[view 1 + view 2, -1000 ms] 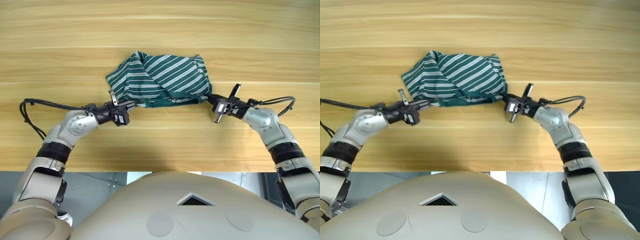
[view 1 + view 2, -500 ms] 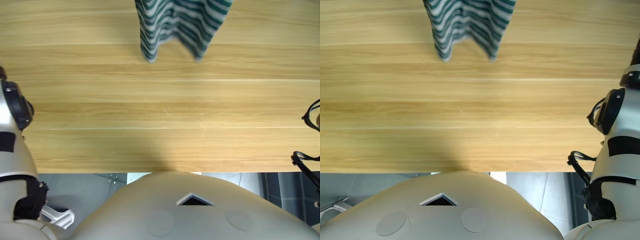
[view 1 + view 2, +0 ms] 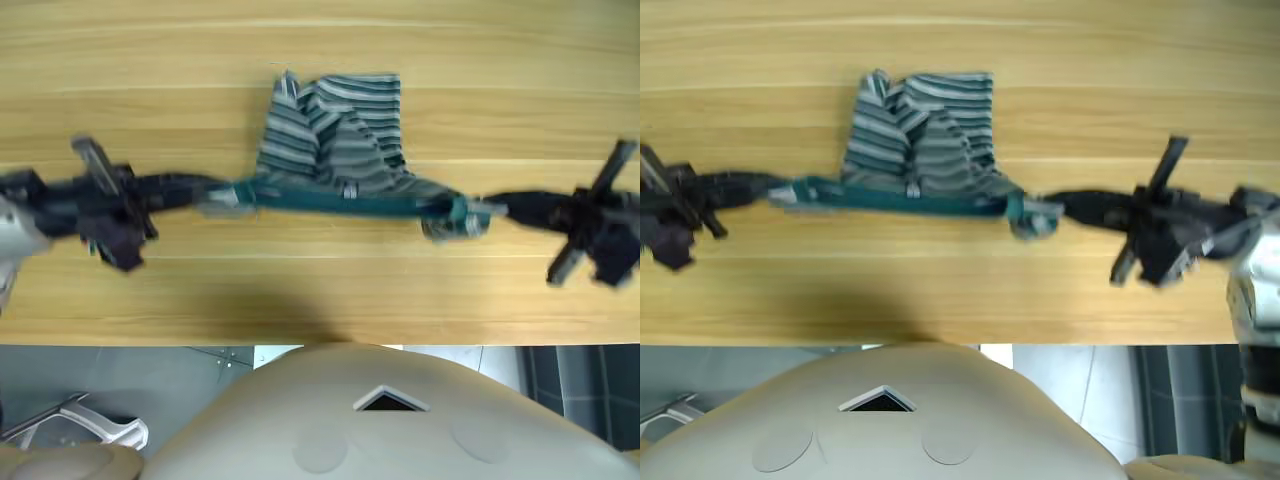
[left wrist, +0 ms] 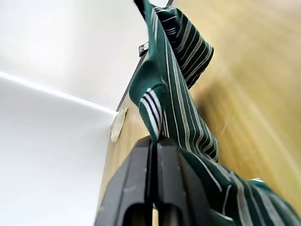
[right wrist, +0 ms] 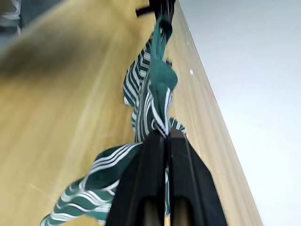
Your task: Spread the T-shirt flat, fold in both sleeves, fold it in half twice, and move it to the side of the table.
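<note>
left end effector [image 3: 222, 195] at 9 o'clock, right end effector [image 3: 482, 208] at 3, clamp shirt [image 3: 335, 150] taut | we judge spreading unfinished | folds, move remain

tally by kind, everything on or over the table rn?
T-shirt: 1, green with pale stripes, its hem pulled taut between the hands
Hands: 2, left hand and right hand, each shut on the T-shirt
Table: 1, wooden
Total: 4
</note>
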{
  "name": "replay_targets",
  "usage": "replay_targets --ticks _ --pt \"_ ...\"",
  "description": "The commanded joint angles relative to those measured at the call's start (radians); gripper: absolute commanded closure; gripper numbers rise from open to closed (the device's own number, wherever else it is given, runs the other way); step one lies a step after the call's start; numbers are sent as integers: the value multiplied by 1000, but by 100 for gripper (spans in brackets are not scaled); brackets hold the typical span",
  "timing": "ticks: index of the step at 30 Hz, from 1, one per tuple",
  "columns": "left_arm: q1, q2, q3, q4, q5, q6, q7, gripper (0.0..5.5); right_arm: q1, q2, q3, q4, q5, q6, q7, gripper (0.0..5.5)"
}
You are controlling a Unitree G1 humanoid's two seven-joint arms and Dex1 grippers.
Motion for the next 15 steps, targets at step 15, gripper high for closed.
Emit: replay_targets --ticks 15 --pt "-577 -72 -36 142 -350 392 -276 547 -706 68 36 392 9 436 211 550"
